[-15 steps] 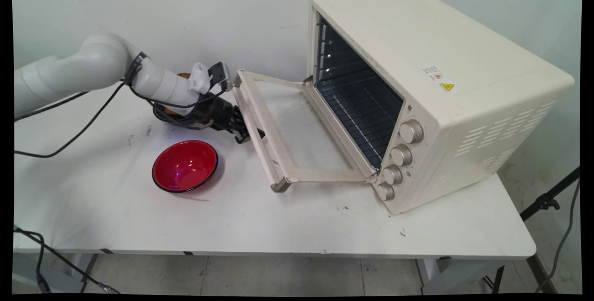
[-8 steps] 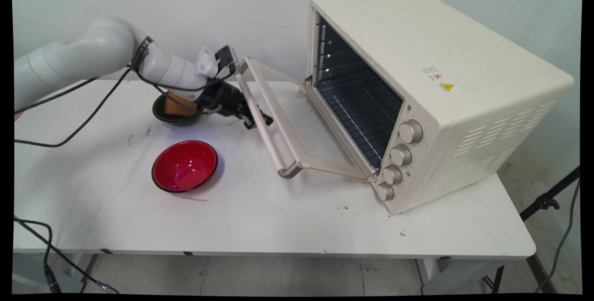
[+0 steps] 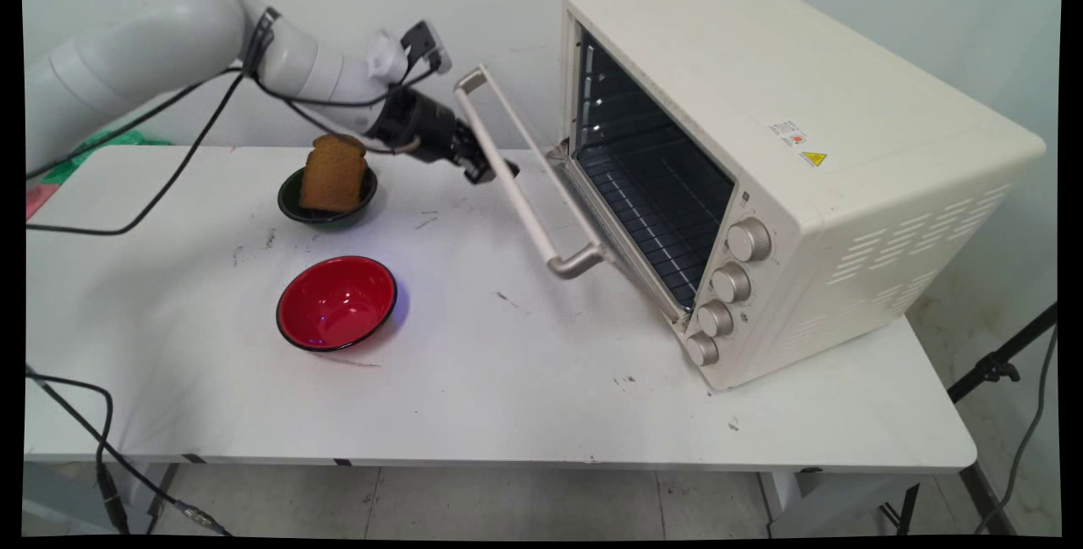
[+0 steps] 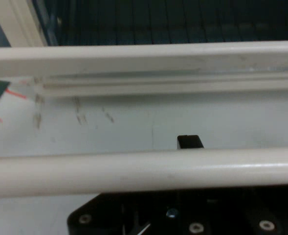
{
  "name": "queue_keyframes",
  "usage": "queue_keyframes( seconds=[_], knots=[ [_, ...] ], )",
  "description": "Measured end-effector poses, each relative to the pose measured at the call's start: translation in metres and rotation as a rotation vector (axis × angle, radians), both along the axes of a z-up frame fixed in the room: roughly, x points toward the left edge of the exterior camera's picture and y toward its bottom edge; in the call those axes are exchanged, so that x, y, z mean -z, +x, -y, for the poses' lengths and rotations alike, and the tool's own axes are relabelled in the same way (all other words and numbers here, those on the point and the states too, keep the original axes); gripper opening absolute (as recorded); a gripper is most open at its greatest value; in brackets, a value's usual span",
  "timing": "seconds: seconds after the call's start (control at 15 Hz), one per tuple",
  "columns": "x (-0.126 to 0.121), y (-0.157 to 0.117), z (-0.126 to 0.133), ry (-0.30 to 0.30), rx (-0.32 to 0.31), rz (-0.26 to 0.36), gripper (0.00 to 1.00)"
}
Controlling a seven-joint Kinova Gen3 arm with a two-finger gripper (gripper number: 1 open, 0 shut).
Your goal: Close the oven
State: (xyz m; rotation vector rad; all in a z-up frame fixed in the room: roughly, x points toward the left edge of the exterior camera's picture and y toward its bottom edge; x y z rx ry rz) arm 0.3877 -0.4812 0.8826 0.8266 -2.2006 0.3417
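Observation:
A cream toaster oven stands at the right of the table, its glass door half raised. My gripper presses against the door's outer side at the long cream handle, near the handle's middle. In the hand view the handle runs straight across in front of the gripper's black body, with the door frame and the dark oven rack beyond. A slice of brown bread stands upright in a dark bowl just left of the gripper.
A red bowl with nothing in it sits on the white table in front of the dark bowl. Several knobs run down the oven's front right side. Black cables hang from the arm. A tripod leg stands past the table's right edge.
The gripper has risen and moved right, swinging the oven door up from nearly flat to about half shut. The arm has lifted off the bread and dark bowl, which now show fully.

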Motion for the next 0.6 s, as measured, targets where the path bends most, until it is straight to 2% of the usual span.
queue_keyframes(
  seconds=[0.6],
  knots=[
    [-0.050, -0.008, 0.022, -0.041, -0.017, -0.061, 0.00]
  ],
)
